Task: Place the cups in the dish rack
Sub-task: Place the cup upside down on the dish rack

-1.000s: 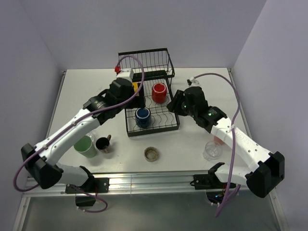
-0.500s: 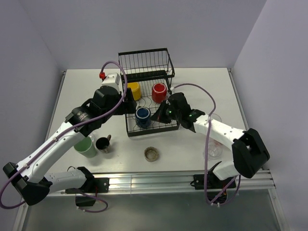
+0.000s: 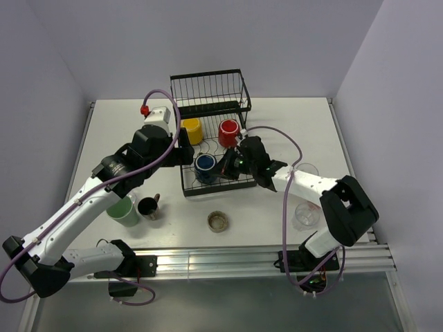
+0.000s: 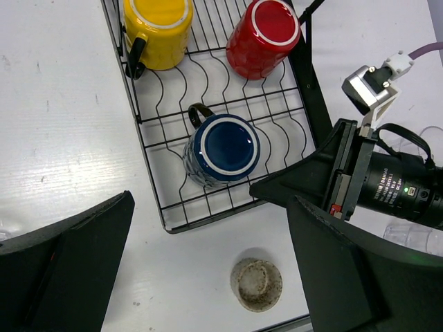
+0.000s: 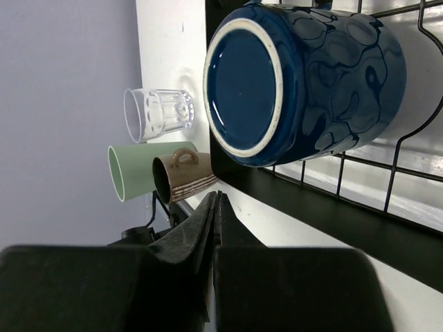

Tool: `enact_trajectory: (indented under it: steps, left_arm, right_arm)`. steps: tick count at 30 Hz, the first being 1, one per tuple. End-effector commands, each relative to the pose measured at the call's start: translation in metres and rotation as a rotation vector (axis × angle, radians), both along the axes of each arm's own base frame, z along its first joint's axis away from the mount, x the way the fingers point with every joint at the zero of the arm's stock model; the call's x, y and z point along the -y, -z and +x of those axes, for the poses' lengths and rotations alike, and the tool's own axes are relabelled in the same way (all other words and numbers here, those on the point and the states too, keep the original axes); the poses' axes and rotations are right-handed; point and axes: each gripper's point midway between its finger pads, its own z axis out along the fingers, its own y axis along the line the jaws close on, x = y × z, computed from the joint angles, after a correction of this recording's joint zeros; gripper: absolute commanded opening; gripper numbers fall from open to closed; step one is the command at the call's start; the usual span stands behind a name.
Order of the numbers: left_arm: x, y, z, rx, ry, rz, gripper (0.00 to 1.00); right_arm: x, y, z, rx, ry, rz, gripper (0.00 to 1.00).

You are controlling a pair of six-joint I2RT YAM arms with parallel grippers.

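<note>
Nearest on the bench (image 3: 318, 124) stand a low brown glass (image 3: 219, 221), a clear glass (image 3: 304, 216), a green cup (image 3: 123, 211) and a dark mug (image 3: 147, 207), all outside the rack (image 3: 208, 90). A bit farther, the right hand (image 5: 214, 207) is squeezed tight with nothing in it, its tip just beside the navy mug (image 3: 205, 167) at the rack's near end, and the left hand (image 4: 211, 202) hangs above with its 2 fingers spread wide, holding nothing. Farther back in the rack sit a yellow mug (image 3: 191, 130) and a red mug (image 3: 228, 132).
</note>
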Motion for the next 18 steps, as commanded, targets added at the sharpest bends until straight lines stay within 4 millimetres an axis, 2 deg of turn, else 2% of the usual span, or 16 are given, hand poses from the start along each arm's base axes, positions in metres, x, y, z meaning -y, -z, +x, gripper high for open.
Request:
enact_trajectory:
  steps: [1,11,18]
  left_arm:
    - [-0.004,-0.008,-0.003,0.019,-0.006,-0.031,0.99]
    - [-0.003,-0.009,-0.002,0.011,0.003,-0.045,0.99]
    - [-0.008,-0.014,-0.004,0.017,0.001,-0.057,0.99]
  right_arm:
    - [-0.010,-0.007,-0.001,0.015,-0.015,0.051,0.00]
    - [-0.010,0.010,-0.008,-0.008,-0.001,0.042,0.00]
    - [-0.019,0.019,-0.012,-0.028,-0.011,0.051,0.00]
